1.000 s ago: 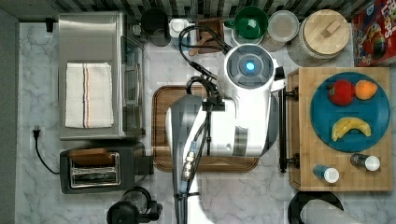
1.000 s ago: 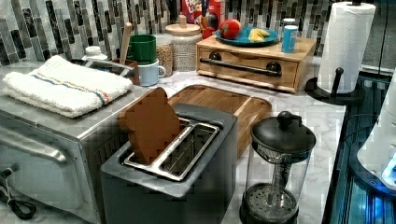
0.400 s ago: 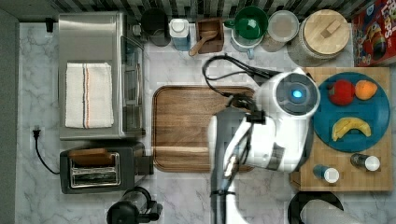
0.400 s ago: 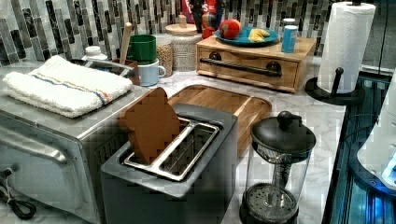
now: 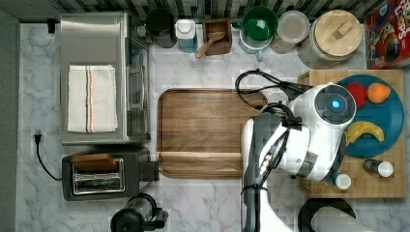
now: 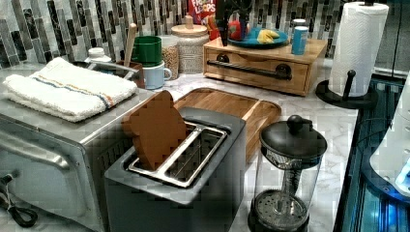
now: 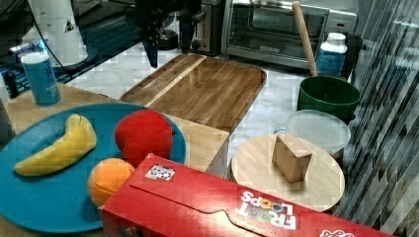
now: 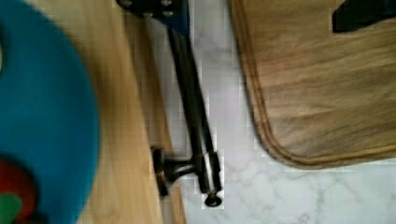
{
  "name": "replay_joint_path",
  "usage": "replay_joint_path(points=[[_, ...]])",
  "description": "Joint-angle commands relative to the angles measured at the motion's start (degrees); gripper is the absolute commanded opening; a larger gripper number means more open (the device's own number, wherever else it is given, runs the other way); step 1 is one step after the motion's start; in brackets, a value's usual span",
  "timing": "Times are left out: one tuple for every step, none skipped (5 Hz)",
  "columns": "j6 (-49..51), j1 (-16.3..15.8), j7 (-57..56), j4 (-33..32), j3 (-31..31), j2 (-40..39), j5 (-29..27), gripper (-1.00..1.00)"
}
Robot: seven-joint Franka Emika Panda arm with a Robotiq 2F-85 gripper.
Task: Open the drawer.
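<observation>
The drawer (image 6: 258, 70) sits shut in a light bamboo box, its front flush with the frame and its long black bar handle (image 6: 249, 69) facing the tray. Seen from the wrist, the handle (image 8: 191, 107) and one black mount (image 8: 168, 170) lie below, over marble. My gripper (image 7: 169, 44) hangs open above the handle side of the box. One finger (image 8: 156, 7) is over the bar's far end, the other finger (image 8: 359, 16) over the tray. From above, the white arm (image 5: 309, 135) covers the box's (image 5: 367, 186) handle edge.
A darker brown wooden tray (image 5: 208, 133) lies next to the handle. A blue plate of fruit (image 5: 387, 130) and small shakers stand on the box. A paper towel holder (image 6: 358, 48), a French press (image 6: 287, 179), a toaster (image 5: 104, 176) and a toaster oven (image 5: 96, 77) ring the counter.
The arm has swung from over the tray toward the top view's right, over the drawer's handle edge. In the left view the gripper has come into sight above the box.
</observation>
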State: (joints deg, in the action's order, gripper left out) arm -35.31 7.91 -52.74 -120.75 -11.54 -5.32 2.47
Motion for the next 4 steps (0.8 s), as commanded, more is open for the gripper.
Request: replay_joint_path(points=[[-7.50, -0.84, -4.36, -4.08, 1.59, 0.14, 0.70, 1.00], [-13.77, 0.54, -9.47, -7.18, 1.09, -0.19, -1.59, 1.00], [-16.00, 3.71, -16.62, -7.34, 1.16, -1.16, -4.14, 1.00], [-17.50, 4.34, -18.17, -8.17, 0.43, -1.50, -3.77, 1.00]])
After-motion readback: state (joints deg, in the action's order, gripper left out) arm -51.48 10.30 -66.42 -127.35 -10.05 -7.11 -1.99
